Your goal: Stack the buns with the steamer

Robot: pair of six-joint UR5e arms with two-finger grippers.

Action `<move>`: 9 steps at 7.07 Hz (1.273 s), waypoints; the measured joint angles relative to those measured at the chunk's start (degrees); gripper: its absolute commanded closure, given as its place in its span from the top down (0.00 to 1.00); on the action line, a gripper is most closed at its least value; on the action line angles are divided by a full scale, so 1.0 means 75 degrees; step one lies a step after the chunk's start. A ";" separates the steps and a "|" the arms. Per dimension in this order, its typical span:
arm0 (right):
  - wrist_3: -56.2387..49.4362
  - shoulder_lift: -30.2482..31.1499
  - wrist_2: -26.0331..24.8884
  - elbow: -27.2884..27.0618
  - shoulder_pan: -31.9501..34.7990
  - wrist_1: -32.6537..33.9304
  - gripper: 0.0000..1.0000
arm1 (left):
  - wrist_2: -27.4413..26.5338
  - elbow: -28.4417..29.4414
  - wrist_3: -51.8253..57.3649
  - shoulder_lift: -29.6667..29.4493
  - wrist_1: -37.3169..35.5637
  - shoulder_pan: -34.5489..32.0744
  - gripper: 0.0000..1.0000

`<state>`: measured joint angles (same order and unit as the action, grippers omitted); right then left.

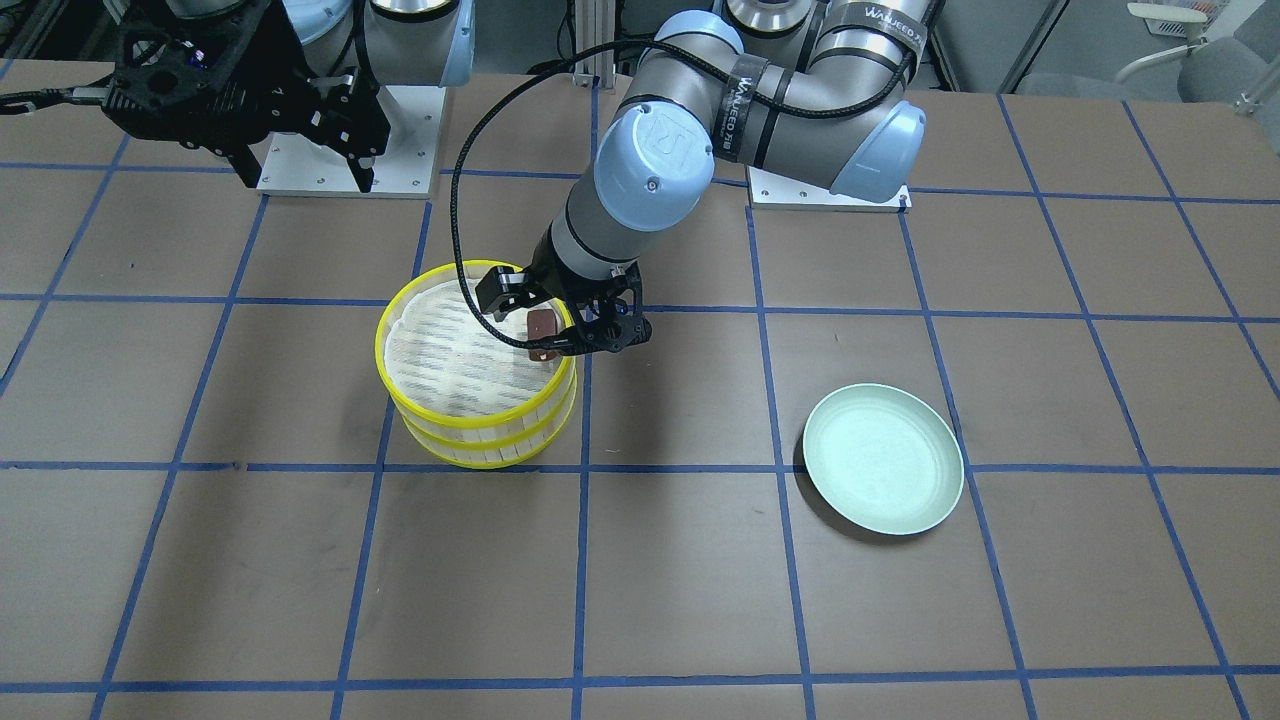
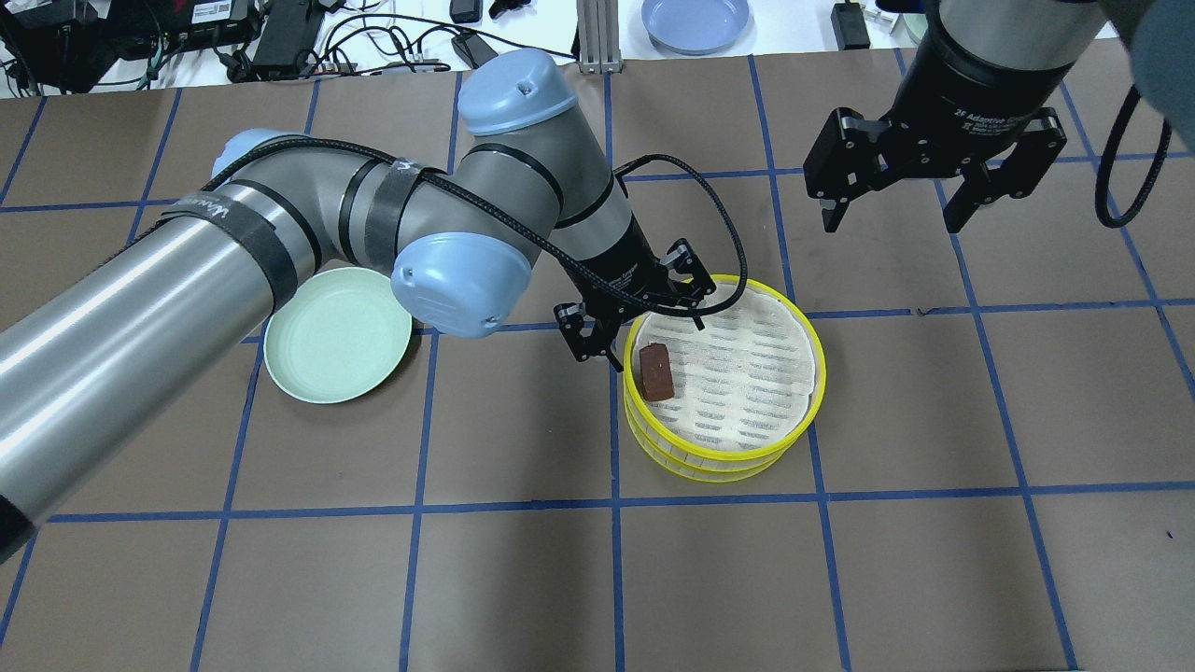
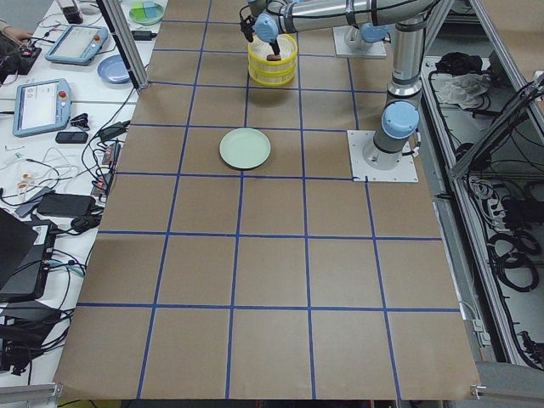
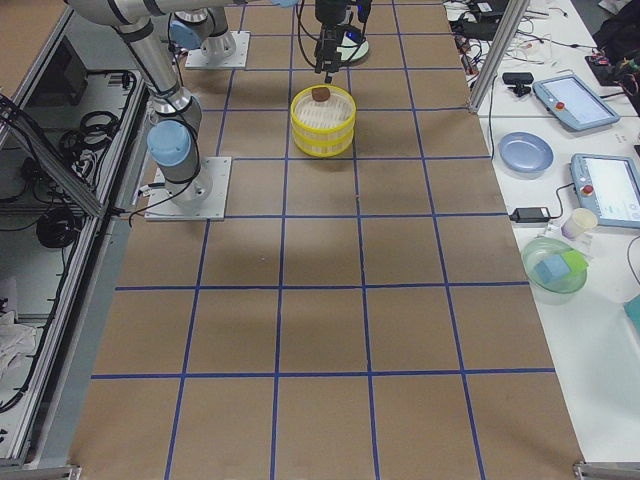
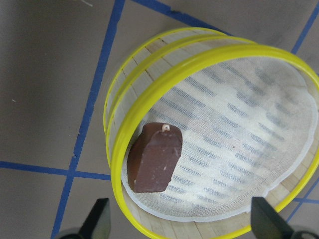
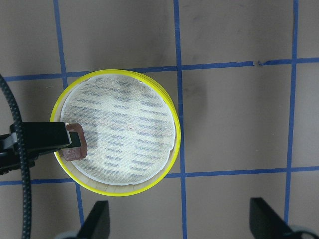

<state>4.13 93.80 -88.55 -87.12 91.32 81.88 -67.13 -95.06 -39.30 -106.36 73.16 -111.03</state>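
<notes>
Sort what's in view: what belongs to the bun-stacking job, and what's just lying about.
Belongs to the job: steamer, its two tiers stacked; brown bun in the top tier; left pincer, open above it; right pincer, open, well clear.
Lying about: pale green plate, empty; blue plate on the white bench.

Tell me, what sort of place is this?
Most likely a robotics lab or test cell: two grey-and-blue robot arms bolted to a brown paper-covered table with a blue tape grid, and side benches holding handheld control screens and tangled cables.
</notes>
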 measured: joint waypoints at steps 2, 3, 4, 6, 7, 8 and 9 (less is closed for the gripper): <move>0.0003 -0.0012 0.0001 -0.0007 0.0000 0.0139 1.00 | -0.0595 0.0171 0.0815 0.0174 -0.0009 0.0263 1.00; -0.0025 -0.0031 -0.0001 -0.0009 0.0000 0.0427 1.00 | -0.0806 0.0330 0.1468 0.0322 0.0032 0.0541 1.00; -0.0042 -0.0049 -0.0003 -0.0009 0.0000 0.0660 1.00 | -0.0987 0.0505 0.1950 0.0454 0.0054 0.0897 1.00; -0.0054 -0.0059 -0.0013 -0.0009 0.0000 0.0786 1.00 | -0.2062 0.0729 0.3483 0.0763 0.0137 0.1569 1.00; -0.0051 -0.0060 -0.0010 -0.0009 0.0000 0.0796 1.00 | -0.2572 0.0769 0.4195 0.0961 0.0373 0.1823 1.00; -0.0048 -0.0060 -0.0007 -0.0009 0.0000 0.0800 1.00 | -0.3105 0.0787 0.4576 0.1236 0.0737 0.2010 1.00; -0.0047 -0.0061 -0.0009 -0.0013 0.0000 0.0801 1.00 | -0.3553 0.0796 0.4743 0.1527 0.1100 0.2113 1.00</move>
<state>3.78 93.34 -88.61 -87.21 91.32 87.89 -93.78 -89.09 -3.73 -94.90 81.41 -95.18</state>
